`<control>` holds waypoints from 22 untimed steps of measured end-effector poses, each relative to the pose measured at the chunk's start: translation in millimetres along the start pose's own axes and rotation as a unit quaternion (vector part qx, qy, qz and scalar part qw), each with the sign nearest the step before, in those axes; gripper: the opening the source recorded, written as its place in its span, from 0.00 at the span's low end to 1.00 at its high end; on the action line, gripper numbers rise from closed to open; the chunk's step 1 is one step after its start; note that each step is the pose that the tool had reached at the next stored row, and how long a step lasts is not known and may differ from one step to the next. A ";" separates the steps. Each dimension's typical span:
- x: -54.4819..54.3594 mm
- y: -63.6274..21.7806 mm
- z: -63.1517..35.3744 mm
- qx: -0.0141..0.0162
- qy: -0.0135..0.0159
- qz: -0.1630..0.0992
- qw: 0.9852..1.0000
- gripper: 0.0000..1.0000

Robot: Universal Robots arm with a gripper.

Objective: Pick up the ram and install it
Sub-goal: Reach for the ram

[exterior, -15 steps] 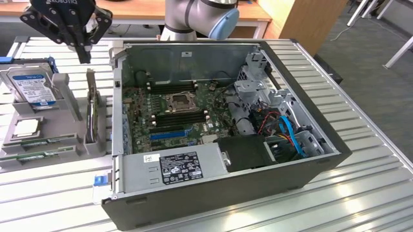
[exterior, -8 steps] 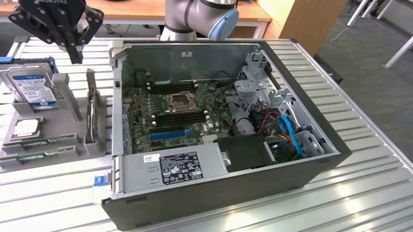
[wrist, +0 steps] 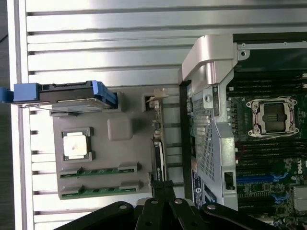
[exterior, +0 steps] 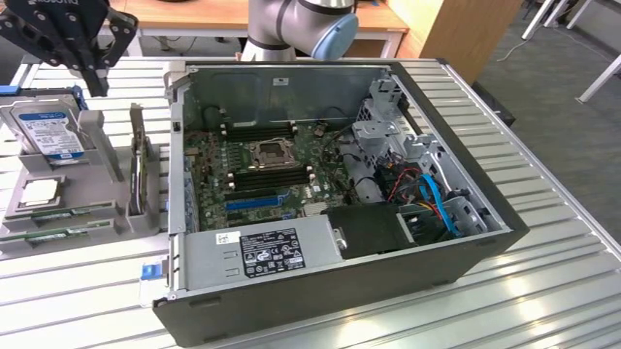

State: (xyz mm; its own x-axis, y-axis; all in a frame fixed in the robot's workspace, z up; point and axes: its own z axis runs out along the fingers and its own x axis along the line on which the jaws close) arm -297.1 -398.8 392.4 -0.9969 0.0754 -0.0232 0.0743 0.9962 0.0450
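Note:
Two ram sticks, long green boards, lie side by side in the grey holder point(exterior: 107, 222) at the exterior view's left: one ram point(exterior: 58, 214) point(wrist: 98, 171) and a second ram point(exterior: 49, 235) point(wrist: 98, 189). My black gripper point(exterior: 97, 89) point(wrist: 163, 186) hangs shut and holds nothing. It is high above the far end of the holder, over the upright expansion card and well away from the sticks. The open computer case point(exterior: 321, 291) shows its motherboard point(exterior: 262, 167) with black memory slots point(exterior: 267, 178) beside the processor socket point(exterior: 267, 154) point(wrist: 273, 115).
The holder also carries a hard drive point(exterior: 49, 134) in a blue frame point(wrist: 62, 93), a square silver processor point(exterior: 39, 190) point(wrist: 75, 145) and an upright expansion card point(exterior: 139, 167) point(wrist: 156, 158). A power supply point(exterior: 262, 251) and cables point(exterior: 437, 200) fill the case's near side. Ribbed metal tabletop point(exterior: 543, 291) surrounds everything.

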 end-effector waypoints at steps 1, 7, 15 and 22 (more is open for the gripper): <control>2.5 -0.2 0.0 0.000 0.000 0.000 1.000 0.10; 15.2 -1.1 -0.2 0.000 0.000 0.000 1.000 0.10; 30.0 -2.2 -0.4 0.000 0.000 0.000 1.000 0.10; 41.4 -3.1 -0.6 0.000 0.000 0.000 1.000 0.10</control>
State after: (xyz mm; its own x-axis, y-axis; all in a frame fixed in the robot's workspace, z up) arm -338.7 -398.9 391.9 -0.9969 0.0754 -0.0233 0.0742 0.9962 0.0451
